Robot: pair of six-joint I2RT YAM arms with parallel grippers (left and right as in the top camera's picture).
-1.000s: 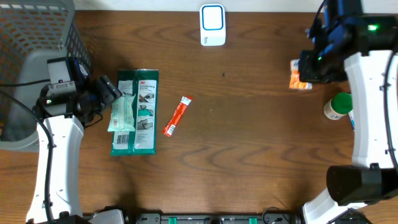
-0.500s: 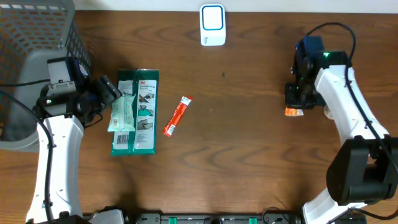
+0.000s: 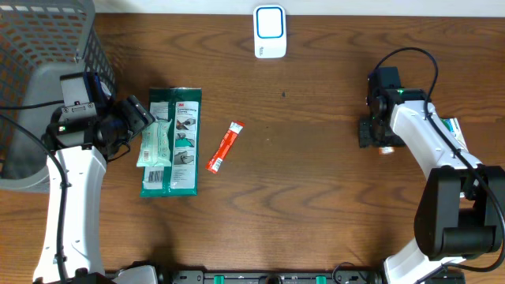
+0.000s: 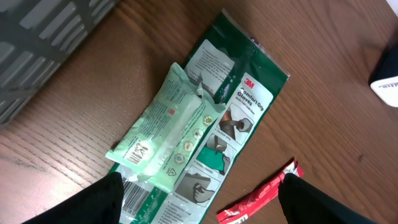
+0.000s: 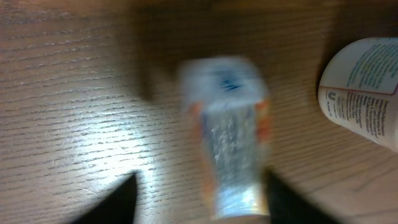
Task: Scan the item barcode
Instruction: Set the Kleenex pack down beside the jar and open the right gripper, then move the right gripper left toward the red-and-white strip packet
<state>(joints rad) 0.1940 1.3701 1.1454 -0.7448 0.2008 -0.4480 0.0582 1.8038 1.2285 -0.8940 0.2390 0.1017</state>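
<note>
The right end effector (image 3: 369,134) hangs low over the counter (image 3: 300,197) with its fingers (image 5: 121,199) spread, and the small box (image 5: 227,137) sits straight below it in the gap between them. There is bare wood on the box's left side, so nothing appears to be gripped. The wrist view is smeared, and whether the far finger brushes the box I cannot tell. The step in hand looks like a release or a fresh grasp of this box. Either way it is best to keep the fingers square to the long sides and travel straight up or down so the light carton does not tip. A rounded white bottle (image 5: 364,93) with a printed label lies just to the right of the fingers, so a sideways drift could nudge it. The box looks like thin card with a glossy face, orange at its edges and blue print near the top. Its code must face the white scanner (image 3: 269,31), well ahead and to the left of this end effector. The left end effector (image 4: 202,193) is also spread wide and empty. Just ahead of it a crinkly pale wipes pack (image 4: 168,124) lies on a flat green glove packet (image 4: 242,106), with a slim red sachet (image 4: 261,199) by its right finger.
</note>
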